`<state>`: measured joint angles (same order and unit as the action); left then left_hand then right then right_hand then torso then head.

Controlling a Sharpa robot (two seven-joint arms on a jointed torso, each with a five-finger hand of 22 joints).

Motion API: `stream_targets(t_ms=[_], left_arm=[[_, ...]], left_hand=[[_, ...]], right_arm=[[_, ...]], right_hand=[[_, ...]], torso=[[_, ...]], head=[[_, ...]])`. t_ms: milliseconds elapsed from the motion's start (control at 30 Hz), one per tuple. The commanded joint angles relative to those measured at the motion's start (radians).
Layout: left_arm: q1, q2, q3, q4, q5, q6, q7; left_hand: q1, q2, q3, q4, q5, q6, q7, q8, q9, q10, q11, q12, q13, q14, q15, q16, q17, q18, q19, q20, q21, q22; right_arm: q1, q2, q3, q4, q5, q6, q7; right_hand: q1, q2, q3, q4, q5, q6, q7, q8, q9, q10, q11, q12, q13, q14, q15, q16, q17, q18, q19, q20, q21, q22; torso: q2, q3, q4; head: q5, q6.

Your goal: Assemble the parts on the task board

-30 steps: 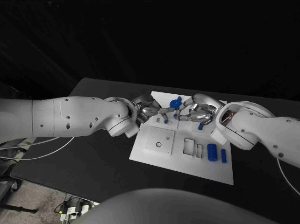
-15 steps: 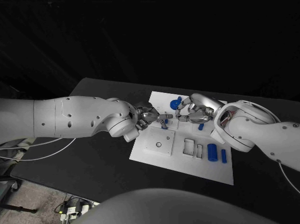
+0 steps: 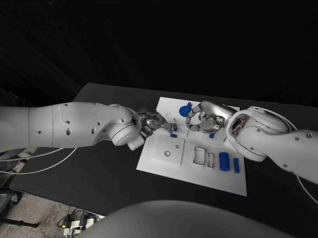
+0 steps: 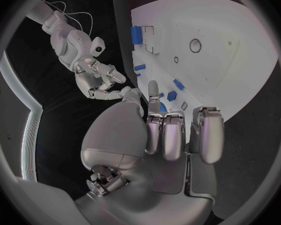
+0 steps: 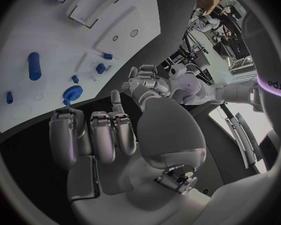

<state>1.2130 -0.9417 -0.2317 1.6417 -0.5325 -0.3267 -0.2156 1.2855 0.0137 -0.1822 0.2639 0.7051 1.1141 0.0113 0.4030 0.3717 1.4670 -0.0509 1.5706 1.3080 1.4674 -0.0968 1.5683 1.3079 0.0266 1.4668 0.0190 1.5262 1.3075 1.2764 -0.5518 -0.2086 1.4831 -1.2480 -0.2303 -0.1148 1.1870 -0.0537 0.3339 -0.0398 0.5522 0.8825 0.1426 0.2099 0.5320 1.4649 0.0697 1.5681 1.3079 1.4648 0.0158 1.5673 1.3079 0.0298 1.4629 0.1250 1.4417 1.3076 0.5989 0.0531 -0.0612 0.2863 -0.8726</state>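
A: Near on the task board point(image 3: 194, 173), the two blue cylinders point(image 3: 229, 162) lie; what is hidden?

B: The small peg point(image 3: 174, 130) between the hands. Left hand point(image 3: 153, 124) and right hand point(image 3: 205, 120): fingers curled, grasp I cannot tell. Both drew slightly back since earlier. Blue gear point(image 3: 185, 109) farthest.

Matt white task board point(image 3: 202, 173), smooth and plastic-looking, on a dull black table point(image 3: 94, 163). Glossy blue plastic-looking parts point(image 3: 224, 161). Polished silver metal on the left hand point(image 3: 155, 123) and right hand point(image 3: 205, 120); smooth white arm shells point(image 3: 73, 126), faintly shiny.
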Motion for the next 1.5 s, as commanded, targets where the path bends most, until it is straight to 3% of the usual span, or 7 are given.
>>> stream_targets(t_ms=[33,633,700,800,833,1000,1500], left_arm=[[0.001,-0.016,0.000,0.012,-0.116,-0.083,0.090],[0.003,-0.085,0.000,0.025,-0.408,-0.291,0.364],[0.003,-0.085,0.000,0.021,-0.459,-0.293,0.362],[0.003,-0.082,0.000,0.015,-0.512,-0.290,0.359],[0.003,-0.081,0.000,0.013,-0.523,-0.289,0.358],[0.003,-0.078,0.000,0.009,-0.547,-0.286,0.354],[0.003,-0.071,0.000,0.006,-0.557,-0.253,0.331]], left_hand=[[0.082,-0.028,0.032,-0.016,0.053,-0.019,-0.008,0.037,0.036,0.104,-0.012,0.000,0.263,0.103,-0.011,0.003,0.263,-0.020,0.092,-0.012,0.018,0.255],[0.269,-0.117,0.161,0.014,0.082,-0.103,0.012,0.127,0.134,0.104,0.000,0.000,0.263,0.103,-0.003,0.003,0.263,-0.027,0.104,-0.011,0.045,0.263],[0.288,-0.122,0.180,0.018,0.011,-0.099,0.019,0.115,0.126,0.104,0.005,0.000,0.263,0.103,0.004,0.003,0.263,-0.027,0.104,-0.006,0.045,0.263],[0.309,-0.129,0.389,0.035,-0.424,-0.085,0.026,0.073,0.095,0.104,0.015,0.000,0.263,0.103,0.009,0.003,0.263,-0.027,0.104,-0.005,0.045,0.263],[0.299,-0.152,0.442,0.024,-0.491,-0.078,0.024,0.068,0.091,0.104,0.012,0.000,0.263,0.103,0.016,0.003,0.263,-0.027,0.104,0.000,0.045,0.263],[0.239,-0.224,0.611,0.027,-0.523,-0.062,0.027,0.057,0.082,0.104,0.014,0.000,0.263,0.103,0.014,0.003,0.263,-0.027,0.104,0.010,0.045,0.263],[0.223,-0.234,0.645,0.027,-0.535,-0.061,0.024,0.058,0.084,0.104,0.014,0.000,0.263,0.103,0.013,0.003,0.263,-0.027,0.104,0.010,0.045,0.263]], right_arm=[[-0.007,0.005,-0.001,-0.004,-0.088,0.022,0.008],[-0.070,0.048,-0.002,-0.042,-0.188,-0.043,-0.021],[-0.077,0.056,-0.002,-0.049,-0.203,-0.048,-0.029],[-0.089,0.071,-0.003,-0.060,-0.230,-0.055,-0.042],[-0.093,0.076,-0.003,-0.064,-0.239,-0.058,-0.045],[-0.118,0.095,-0.002,-0.079,-0.289,-0.084,-0.059],[-0.186,0.140,-0.002,-0.137,-0.403,-0.186,-0.101]], right_hand=[[0.021,0.000,0.000,-0.011,-0.020,-0.011,0.000,-0.011,-0.006,0.106,0.003,0.003,0.263,0.106,0.001,0.003,0.263,0.008,0.002,0.001,0.002,0.213],[0.027,0.006,-0.031,0.000,-0.164,0.024,-0.003,-0.033,-0.032,0.106,0.002,0.003,0.263,0.106,0.002,0.003,0.263,0.004,0.014,0.004,0.017,0.219],[0.025,0.004,-0.036,0.002,-0.174,0.030,-0.005,-0.034,-0.035,0.106,0.000,0.003,0.263,0.106,0.000,0.003,0.263,0.003,0.016,0.003,0.019,0.220],[0.020,0.000,-0.049,0.008,-0.208,0.039,-0.007,-0.037,-0.040,0.106,-0.003,0.003,0.263,0.106,-0.002,0.003,0.263,0.003,0.018,0.000,0.021,0.220],[0.019,0.000,-0.052,0.010,-0.219,0.041,-0.008,-0.039,-0.042,0.106,-0.003,0.003,0.263,0.106,-0.003,0.003,0.263,0.003,0.018,0.000,0.021,0.220],[0.017,-0.005,-0.061,0.013,-0.233,0.046,-0.009,-0.042,-0.045,0.106,-0.005,0.003,0.263,0.106,-0.004,0.003,0.263,0.002,0.022,-0.002,0.025,0.222],[0.041,-0.017,-0.078,-0.003,-0.098,0.047,-0.013,-0.041,-0.025,0.106,-0.010,0.003,0.263,0.106,-0.011,0.003,0.263,0.002,0.022,-0.010,0.023,0.221]], torso=[[-0.001,0.0001,0.0001],[0.000,-0.0004,-0.0002],[0.000,-0.0003,0.0000],[0.001,0.0000,0.0001],[0.001,0.0000,0.0000],[0.000,-0.0003,0.0005],[0.000,-0.0003,0.0007]], head=[[0.000,0.000],[-0.001,0.000],[-0.002,0.000],[-0.006,0.000],[-0.007,0.000],[-0.008,0.000],[-0.014,0.000]])
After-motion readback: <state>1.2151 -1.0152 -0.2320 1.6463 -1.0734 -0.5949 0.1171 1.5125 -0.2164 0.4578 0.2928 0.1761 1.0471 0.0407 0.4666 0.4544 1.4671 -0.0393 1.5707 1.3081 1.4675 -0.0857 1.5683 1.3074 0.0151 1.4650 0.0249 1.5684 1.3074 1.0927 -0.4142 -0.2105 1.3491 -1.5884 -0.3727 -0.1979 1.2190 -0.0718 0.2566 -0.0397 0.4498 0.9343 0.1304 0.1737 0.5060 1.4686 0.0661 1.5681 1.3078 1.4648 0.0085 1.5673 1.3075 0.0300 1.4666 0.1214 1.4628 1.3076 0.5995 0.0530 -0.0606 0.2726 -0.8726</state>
